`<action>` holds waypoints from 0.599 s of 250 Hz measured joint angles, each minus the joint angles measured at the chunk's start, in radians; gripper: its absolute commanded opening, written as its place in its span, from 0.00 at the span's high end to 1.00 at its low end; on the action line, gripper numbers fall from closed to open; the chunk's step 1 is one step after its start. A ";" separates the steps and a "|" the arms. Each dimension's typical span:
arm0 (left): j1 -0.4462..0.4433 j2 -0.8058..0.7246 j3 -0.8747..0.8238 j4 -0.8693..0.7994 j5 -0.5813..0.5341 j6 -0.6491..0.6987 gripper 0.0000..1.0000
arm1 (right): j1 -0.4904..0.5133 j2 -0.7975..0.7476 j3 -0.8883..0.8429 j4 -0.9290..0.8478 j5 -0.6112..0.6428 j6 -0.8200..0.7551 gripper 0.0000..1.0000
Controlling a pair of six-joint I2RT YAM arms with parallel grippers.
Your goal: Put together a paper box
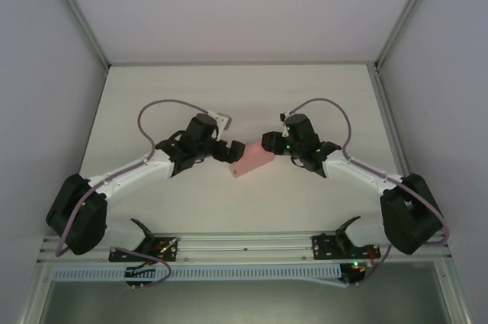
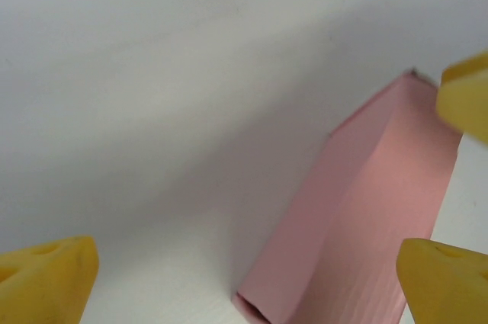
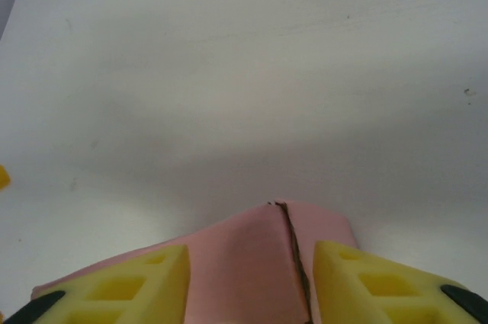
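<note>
The paper box (image 1: 253,161) is a small pale pink folded box lying on the white table (image 1: 229,95) between the two arms. My left gripper (image 1: 231,151) sits at its left end, jaws wide open. In the left wrist view the box (image 2: 374,217) lies close to the right-hand finger (image 2: 442,282), and nothing is pinched between the fingers (image 2: 245,263). My right gripper (image 1: 267,142) is at the box's right end. Its yellow fingers (image 3: 252,255) stand apart above the box (image 3: 236,282), on either side of a dark seam (image 3: 293,251), and do not clamp it.
Grey walls and metal frame posts (image 1: 76,11) close in the table at the back and sides. A slotted rail (image 1: 244,246) runs along the near edge by the arm bases. The right gripper's yellow finger (image 2: 467,103) shows past the box's far end.
</note>
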 measured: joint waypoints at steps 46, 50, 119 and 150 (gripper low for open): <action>0.072 -0.076 0.067 -0.030 -0.072 0.003 0.00 | -0.028 0.000 0.102 -0.082 -0.019 -0.089 0.00; 0.083 -0.083 0.069 -0.031 -0.076 0.003 0.00 | -0.032 0.000 0.111 -0.086 -0.025 -0.101 0.00; 0.380 -0.136 0.075 -0.030 -0.130 0.003 0.00 | -0.060 0.063 0.321 -0.262 -0.314 -0.720 0.00; 0.463 -0.140 0.055 -0.028 -0.129 0.003 0.00 | -0.039 0.143 0.451 -0.460 -0.377 -1.093 0.00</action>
